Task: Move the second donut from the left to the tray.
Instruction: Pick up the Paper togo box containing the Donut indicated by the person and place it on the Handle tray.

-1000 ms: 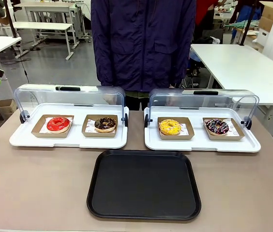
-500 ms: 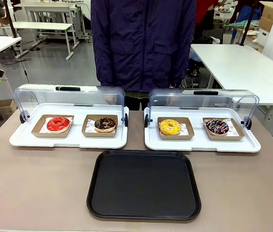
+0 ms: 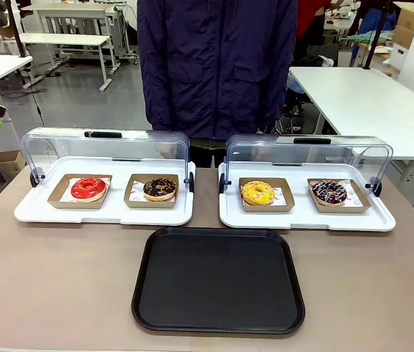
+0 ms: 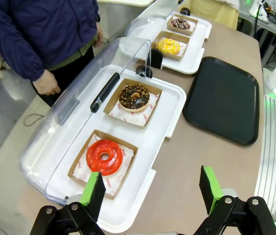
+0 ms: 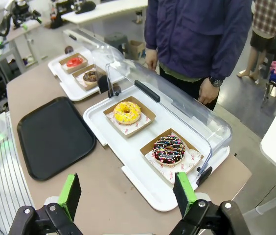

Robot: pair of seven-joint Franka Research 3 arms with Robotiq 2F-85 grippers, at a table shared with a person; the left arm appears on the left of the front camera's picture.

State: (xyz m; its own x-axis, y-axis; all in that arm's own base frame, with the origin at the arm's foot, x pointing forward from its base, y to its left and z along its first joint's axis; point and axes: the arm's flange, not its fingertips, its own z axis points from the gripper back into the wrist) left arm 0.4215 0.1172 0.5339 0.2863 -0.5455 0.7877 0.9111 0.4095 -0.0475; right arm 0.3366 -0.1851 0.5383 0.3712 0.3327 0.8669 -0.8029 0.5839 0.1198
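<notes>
The second donut from the left (image 3: 160,188) (image 4: 134,97) (image 5: 90,76) has dark chocolate glaze with light crumbs and sits in a small brown cardboard tray on the left white display tray (image 3: 104,214). The black tray (image 3: 219,280) (image 4: 223,99) (image 5: 53,136) lies bare at the table's near middle. My left gripper (image 4: 151,190) hovers open above the near end of the left display tray, past the red donut (image 4: 103,156). My right gripper (image 5: 128,193) hangs open above the right display tray's (image 5: 143,161) outer end, near the dark donut with coloured sprinkles (image 5: 169,150).
Both display trays have clear lids (image 3: 104,150) swung open toward the far side. A yellow donut (image 3: 258,193) and the sprinkled dark donut (image 3: 329,192) sit in the right display tray. A person in a dark blue jacket (image 3: 218,66) stands at the far edge, hands down.
</notes>
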